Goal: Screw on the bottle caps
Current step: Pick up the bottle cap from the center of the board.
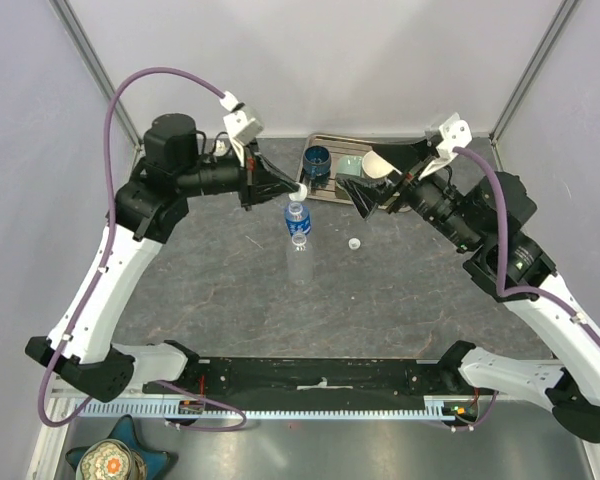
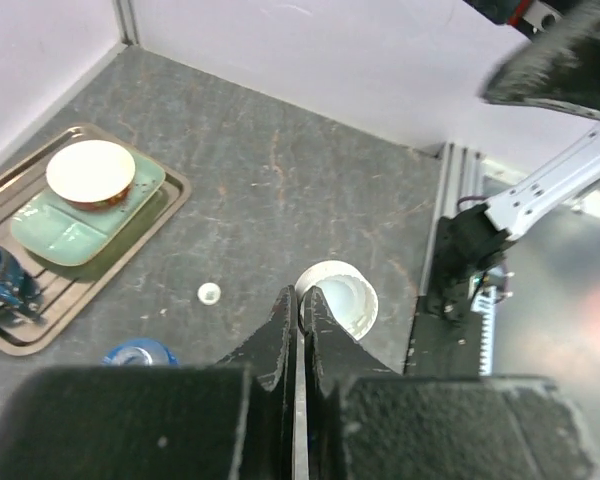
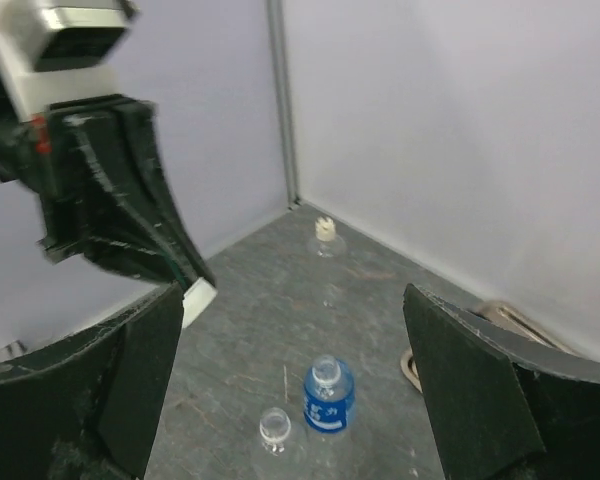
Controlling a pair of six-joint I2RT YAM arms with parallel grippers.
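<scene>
My left gripper (image 1: 291,190) is shut on a white bottle cap (image 1: 301,190), held high above the blue-label bottle (image 1: 297,218). In the left wrist view the cap (image 2: 340,298) is pinched at its rim by the closed fingertips (image 2: 283,315). A clear unlabelled bottle (image 1: 299,256) stands just in front; both are open-necked in the right wrist view (image 3: 328,396), (image 3: 276,430). A loose cap (image 1: 354,243) lies on the table to their right. A third clear bottle (image 3: 326,240) with a cream cap on it stands by the far corner. My right gripper (image 1: 366,197) is open and empty.
A metal tray (image 1: 325,195) at the back holds a dark blue cup (image 1: 317,160), a green plate (image 2: 55,232) and a white-and-tan bowl (image 2: 90,172). Enclosure walls surround the table on three sides. The right gripper hovers by the tray's front edge.
</scene>
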